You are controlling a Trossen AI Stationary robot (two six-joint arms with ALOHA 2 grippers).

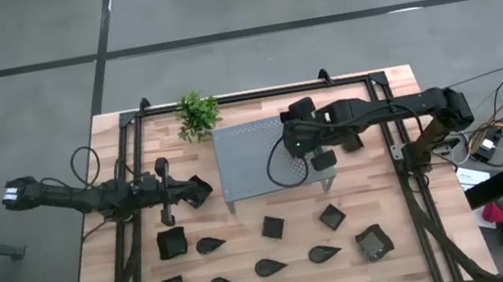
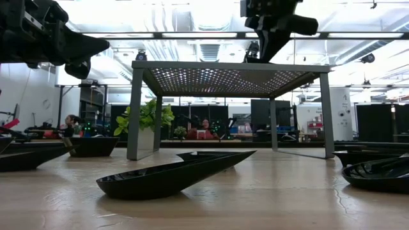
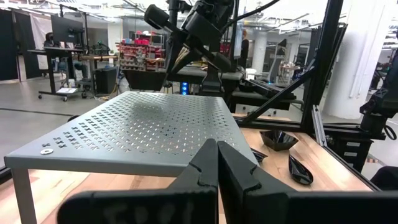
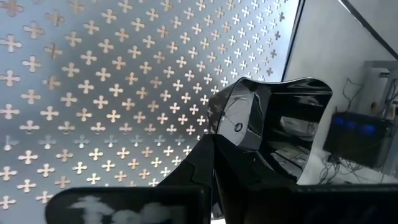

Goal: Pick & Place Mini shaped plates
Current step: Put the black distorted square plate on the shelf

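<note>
Left gripper hung just off the left edge of the metal stand, jaws pressed together, holding nothing.

Stand top was bare, going by the left wrist view. Small black plates lay in two loose rows on the tabletop in front of the stand: square ones and teardrop ones, about ten, all apart from each other. One more plate seemed to sit past the stand's right edge (partly hidden by the arm).

Right gripper was over the stand's right part, jaws clamped on the rim of a square plate, carried clear above the perforated top.

Judgement: task barely begun; one plate in transit, the rest untouched.

Room: stand top wide open for a set-down, though the carried plate hung near the right edge. The potted plant stood behind the left corner, well clear. Frame rails hemmed both sides.
</note>
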